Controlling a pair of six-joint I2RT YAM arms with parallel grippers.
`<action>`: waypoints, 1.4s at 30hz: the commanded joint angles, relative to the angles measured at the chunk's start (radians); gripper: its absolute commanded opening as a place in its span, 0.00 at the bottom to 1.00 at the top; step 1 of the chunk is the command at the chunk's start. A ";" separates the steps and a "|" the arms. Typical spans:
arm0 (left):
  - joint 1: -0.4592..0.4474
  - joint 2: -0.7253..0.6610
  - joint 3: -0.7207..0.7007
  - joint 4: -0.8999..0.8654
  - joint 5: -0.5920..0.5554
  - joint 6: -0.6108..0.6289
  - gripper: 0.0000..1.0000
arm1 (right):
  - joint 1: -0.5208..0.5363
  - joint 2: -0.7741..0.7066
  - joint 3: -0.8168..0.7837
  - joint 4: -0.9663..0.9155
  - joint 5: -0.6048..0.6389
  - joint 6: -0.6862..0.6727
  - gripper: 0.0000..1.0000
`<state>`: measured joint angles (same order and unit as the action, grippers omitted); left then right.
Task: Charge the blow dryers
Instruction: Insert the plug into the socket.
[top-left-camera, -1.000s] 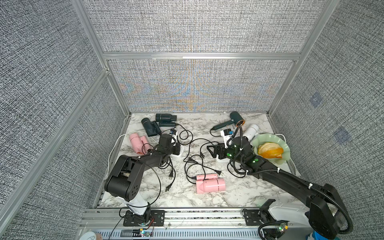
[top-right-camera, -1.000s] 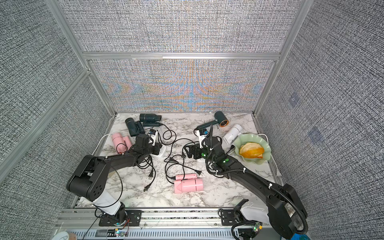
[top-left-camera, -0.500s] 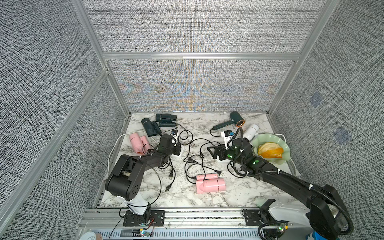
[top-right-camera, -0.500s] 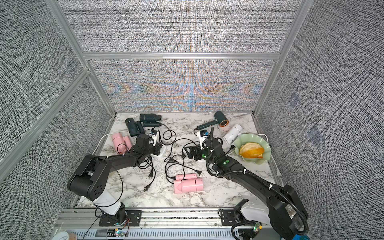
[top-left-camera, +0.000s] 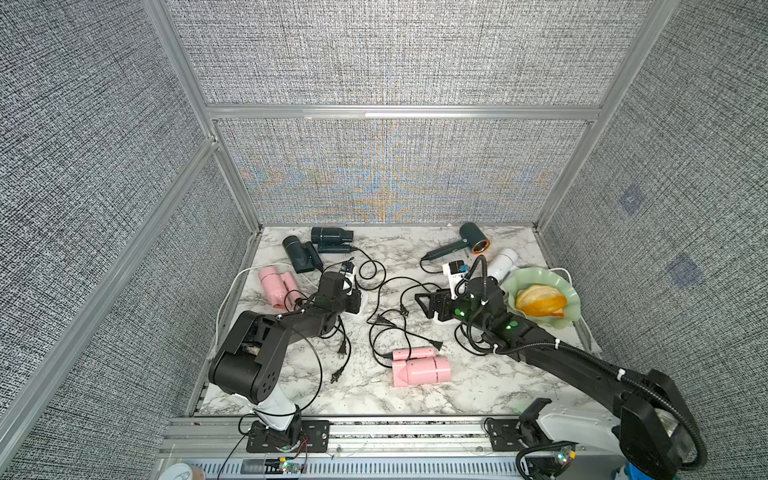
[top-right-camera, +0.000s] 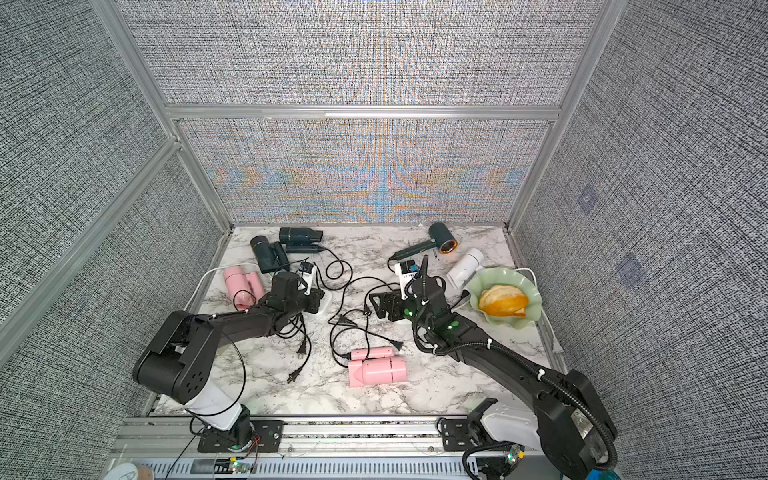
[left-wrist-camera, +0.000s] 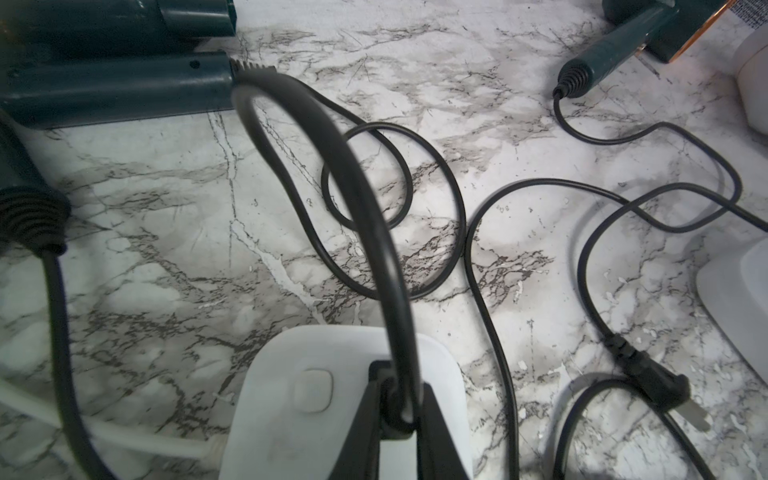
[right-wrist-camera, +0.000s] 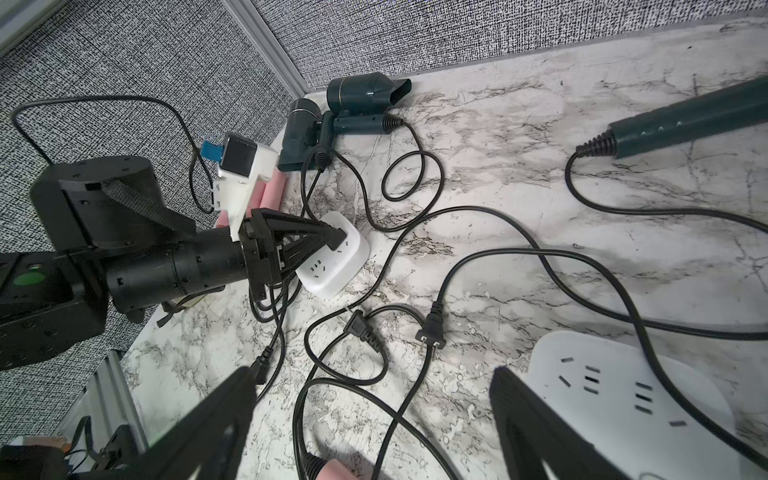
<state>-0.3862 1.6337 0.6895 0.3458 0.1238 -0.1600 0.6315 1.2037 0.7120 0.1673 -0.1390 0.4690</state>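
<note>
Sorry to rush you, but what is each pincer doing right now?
Left pincer: closed on a black plug at the white power strip.
Right pincer: open, holding nothing.

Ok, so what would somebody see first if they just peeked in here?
Probably the messy tangle of black cords sprawled over the middle of the marble table, with a pink blow dryer lying near the front. Next, the green wavy dish of bread at the right edge. The left gripper is shut on a black plug at a white power strip.
</note>
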 joint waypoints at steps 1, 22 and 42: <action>0.001 -0.004 -0.016 -0.079 -0.015 -0.032 0.05 | 0.001 -0.004 -0.003 0.020 0.007 0.005 0.90; 0.001 -0.024 -0.043 -0.156 -0.020 -0.052 0.03 | 0.001 0.002 -0.008 0.035 0.008 0.005 0.90; -0.023 -0.008 -0.078 -0.135 -0.031 -0.123 0.03 | 0.002 -0.013 -0.022 0.035 0.021 -0.001 0.90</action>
<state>-0.4042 1.6096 0.6235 0.3943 0.0879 -0.2626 0.6315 1.1965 0.6903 0.1757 -0.1349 0.4622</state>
